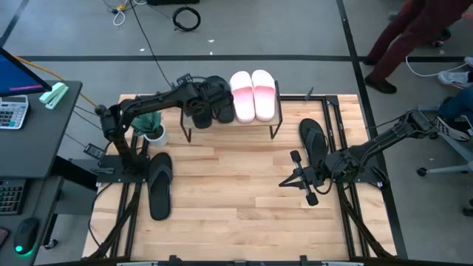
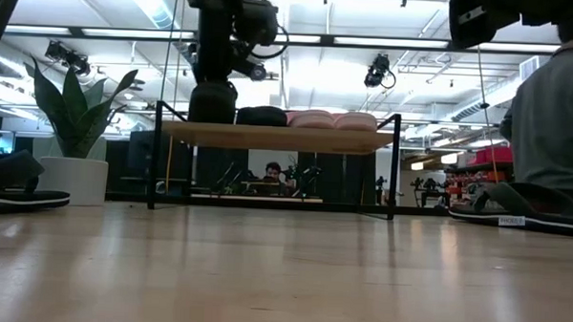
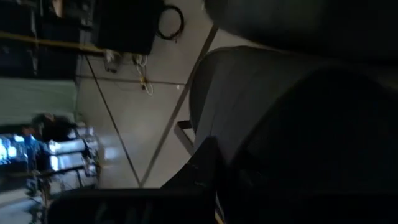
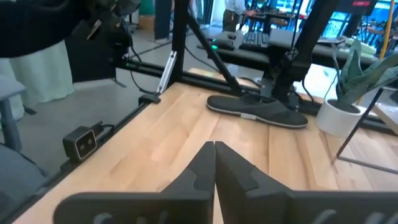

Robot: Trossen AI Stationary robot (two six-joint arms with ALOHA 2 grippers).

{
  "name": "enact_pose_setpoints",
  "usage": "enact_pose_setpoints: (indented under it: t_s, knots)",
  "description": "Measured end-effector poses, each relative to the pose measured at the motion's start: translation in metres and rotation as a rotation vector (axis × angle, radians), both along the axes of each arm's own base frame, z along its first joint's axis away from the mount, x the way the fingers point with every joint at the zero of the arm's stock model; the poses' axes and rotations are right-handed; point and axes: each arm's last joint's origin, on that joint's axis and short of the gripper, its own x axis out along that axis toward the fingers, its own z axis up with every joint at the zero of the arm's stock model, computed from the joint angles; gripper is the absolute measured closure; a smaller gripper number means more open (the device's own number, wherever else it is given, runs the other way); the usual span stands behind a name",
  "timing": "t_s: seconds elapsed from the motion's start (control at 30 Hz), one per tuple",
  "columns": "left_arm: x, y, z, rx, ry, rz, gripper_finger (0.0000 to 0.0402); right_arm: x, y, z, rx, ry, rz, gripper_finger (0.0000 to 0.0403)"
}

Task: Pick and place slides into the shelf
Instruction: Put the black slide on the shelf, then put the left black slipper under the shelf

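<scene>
The wooden counter [image 1: 236, 199] carries everything here, and at its far edge stands the shelf [image 1: 275, 117], a low rack with a light top board on thin black legs. On that board two pale pink slides [image 1: 253, 94] lie side by side toward the right, with black slides [image 1: 214, 100] packed just to their left; their exact count is hard to make out under the arm. One black slide [image 1: 160, 185] lies on the counter near the left arm's base, and another black slide [image 1: 313, 140] lies to the right, just beside the right arm. The left tool [image 1: 199, 107] is over the left end of the shelf, right at the black slides; its wrist view is filled by dark slide material [image 3: 298, 112], and its fingers are starting to open to let go. The right tool [image 1: 299, 181] is held well above the counter toward the right with its fingers [image 4: 214, 165] pressed together on nothing. The step in hand seems to be seating a black slide on the shelf. To do it well, the slide should sit flat and fully on the board, snug against its neighbours without nudging the pink pair, and the tool should lift straight up so nothing drags off the left edge. A small potted plant [image 1: 154, 129] stands just left of the shelf and should be cleared on the way out.
</scene>
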Motion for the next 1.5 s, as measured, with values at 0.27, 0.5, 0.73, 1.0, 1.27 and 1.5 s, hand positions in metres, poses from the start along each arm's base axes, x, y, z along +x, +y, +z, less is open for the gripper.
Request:
enact_pose_setpoints:
  t_s: [0.27, 0.5, 0.73, 1.0, 1.27, 1.5]
  knots:
    - [-0.007, 0.017, -0.002, -0.044, -0.024, 0.035, 0.0350, 0.000, 0.000, 0.000, 0.002, 0.003, 0.000, 0.0389]
    - [-0.007, 0.014, -0.004, -0.112, -0.024, 0.015, 0.0287, 0.000, 0.000, 0.000, 0.001, 0.004, 0.000, 0.0388]
    - [0.001, -0.006, -0.003, -0.061, 0.046, -0.045, 0.0211, 0.000, 0.000, -0.001, -0.001, 0.010, 0.000, 0.0387]
    - [0.015, -0.036, 0.024, 0.069, 0.018, -0.092, 0.0172, 0.000, 0.000, -0.001, 0.001, 0.011, -0.001, 0.0389]
    - [0.018, -0.108, 0.082, -0.238, -0.368, -0.089, 0.0185, 0.000, 0.000, -0.001, 0.015, 0.019, -0.002, 0.0387]
    - [0.018, -0.206, 0.073, -0.704, -0.333, -0.279, 0.0215, -0.002, -0.001, -0.011, -0.026, 0.109, -0.003, 0.0387]
